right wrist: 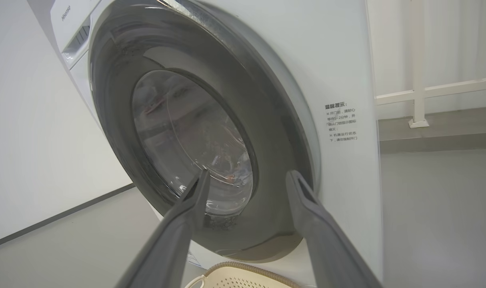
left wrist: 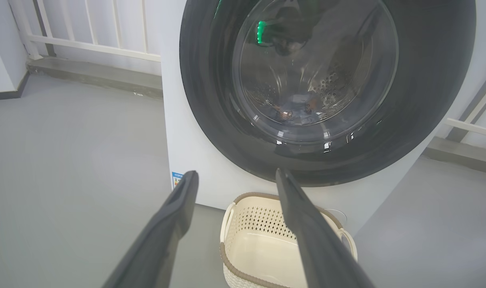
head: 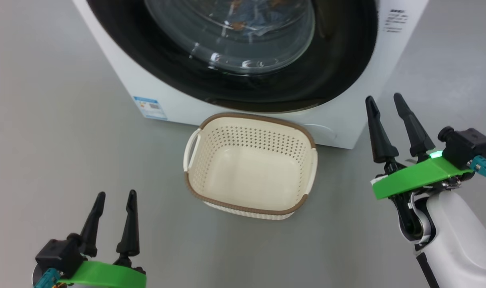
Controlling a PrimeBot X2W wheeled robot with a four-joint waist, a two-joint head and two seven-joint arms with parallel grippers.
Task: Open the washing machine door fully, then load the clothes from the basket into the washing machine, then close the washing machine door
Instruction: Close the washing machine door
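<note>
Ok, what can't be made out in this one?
- Clothes: left wrist view, dim behind the door glass and its reflections; how many, cannot tell.
- Label: head view, print too small to read.
- Basket: right wrist view, cut off by the bottom edge.
- Washer: head view, its top cut off by the upper edge.

Basket [head: 251,138] before washing machine [head: 167,88], clothes [head: 247,20] inside
</note>
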